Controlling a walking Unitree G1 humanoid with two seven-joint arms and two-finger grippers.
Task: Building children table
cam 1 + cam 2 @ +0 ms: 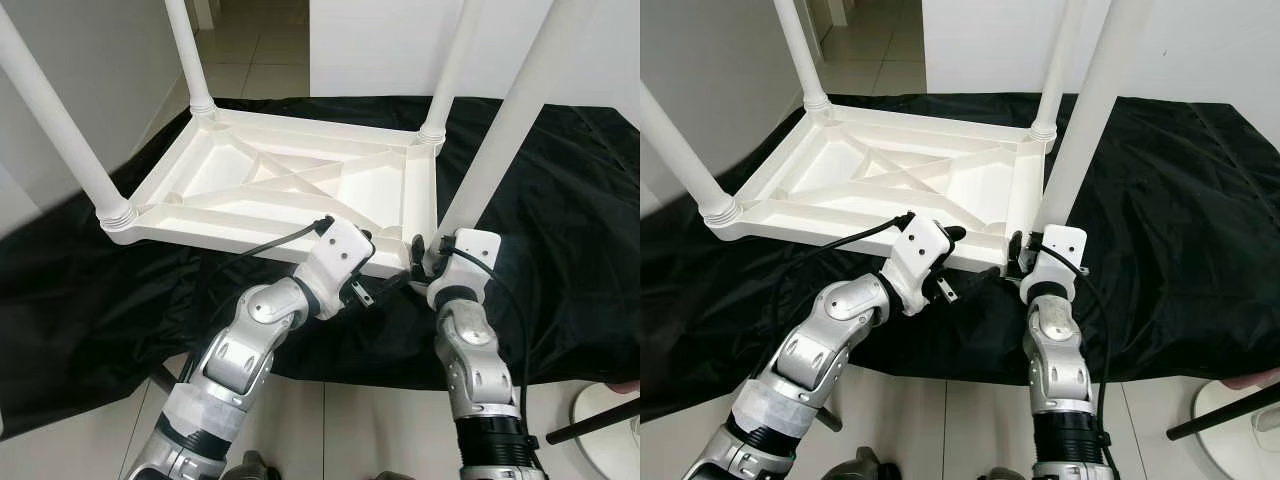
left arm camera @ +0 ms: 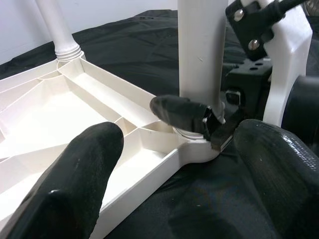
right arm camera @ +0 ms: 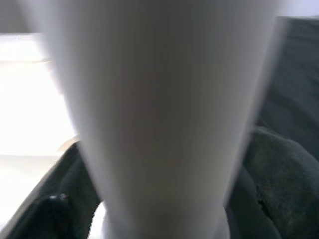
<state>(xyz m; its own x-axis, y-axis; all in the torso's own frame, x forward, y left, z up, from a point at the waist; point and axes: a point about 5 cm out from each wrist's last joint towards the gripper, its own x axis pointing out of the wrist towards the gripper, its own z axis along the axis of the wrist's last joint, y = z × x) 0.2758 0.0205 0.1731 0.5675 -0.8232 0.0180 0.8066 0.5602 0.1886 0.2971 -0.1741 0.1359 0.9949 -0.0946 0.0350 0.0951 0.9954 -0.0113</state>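
White leg [image 1: 500, 150] in right end effector [image 2: 202, 122]

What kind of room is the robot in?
Probably a room in a home. There is a pale tiled floor, plain white walls, and a black cloth spread out under an upside-down white table.

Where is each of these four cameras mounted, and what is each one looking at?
Left eye: head camera, looking down at the upturned white plastic table on black cloth; both silver arms show.
Right eye: same scene, shifted slightly.
Left wrist: between the left gripper fingers, facing the table corner and right gripper.
Right wrist: against the white tubular leg.
Both wrist views share that leg.
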